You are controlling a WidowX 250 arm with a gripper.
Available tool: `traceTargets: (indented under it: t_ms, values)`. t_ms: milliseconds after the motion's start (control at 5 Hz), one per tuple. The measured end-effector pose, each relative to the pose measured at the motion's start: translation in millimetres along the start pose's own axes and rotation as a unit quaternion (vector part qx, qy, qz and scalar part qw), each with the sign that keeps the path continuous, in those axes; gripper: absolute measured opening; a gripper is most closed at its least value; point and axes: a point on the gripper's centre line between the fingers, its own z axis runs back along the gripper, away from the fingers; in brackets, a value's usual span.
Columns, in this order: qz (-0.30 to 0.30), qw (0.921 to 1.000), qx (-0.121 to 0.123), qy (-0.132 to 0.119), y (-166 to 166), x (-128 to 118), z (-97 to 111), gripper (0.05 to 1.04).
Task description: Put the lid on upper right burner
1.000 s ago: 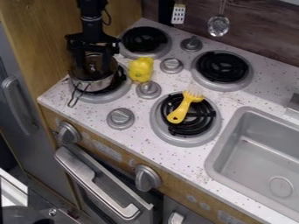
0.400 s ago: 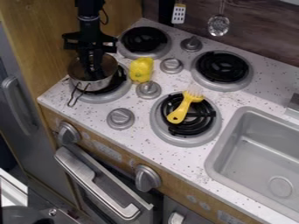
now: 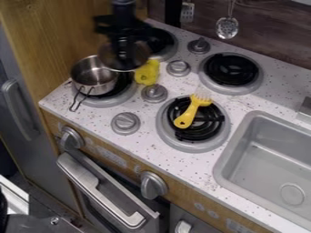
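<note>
Tool [image 3: 124,56] holding lid [image 3: 108,59], edge near pot rim [image 3: 96,86]

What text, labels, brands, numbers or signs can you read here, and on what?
None legible.
Wooden front panel, between the two large front knobs: pale markings, too small and blurred to read.
Same panel, right of the right-hand large knob: more pale markings, also unreadable.
</note>
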Motion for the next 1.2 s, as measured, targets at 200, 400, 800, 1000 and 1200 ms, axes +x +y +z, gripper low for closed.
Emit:
traceTargets:
  t_ms: [200,400,800,1000,1200]
  values:
    - [-0.050,0.9987,-0.004,-0.004,-40,-3,6,0.270]
    - [-0.086,0.9959,-0.028,-0.008,-82,-7,3,0.271]
    - [-0.112,0.9919,-0.053,-0.027,-138,-4,-24,0.270]
    - [-0.123,0.9895,-0.059,-0.048,-158,14,-26,0.270]
    - [-0.138,0.9877,-0.055,-0.049,-176,22,-31,0.270]
